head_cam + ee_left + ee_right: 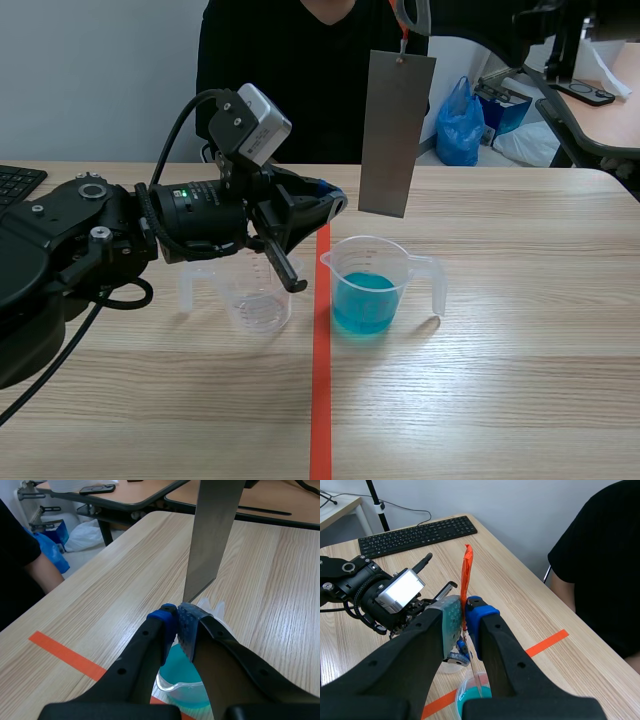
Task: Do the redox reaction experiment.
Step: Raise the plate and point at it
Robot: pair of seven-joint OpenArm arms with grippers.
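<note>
Above the blue-liquid cup point(372, 292), metal sheet point(396, 135) hanging from right gripper point(465, 611) clenched on orange tab point(467, 575), left gripper point(178, 624) clenched empty.

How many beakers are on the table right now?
2. The blue-liquid beaker stands just right of the tape line; the empty beaker stands just left of it, partly behind the left claw. None seems hidden.

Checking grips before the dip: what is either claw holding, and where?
The right claw pinches the orange tab atop the hanging metal plate; the left claw, shut, holds nothing.
</note>
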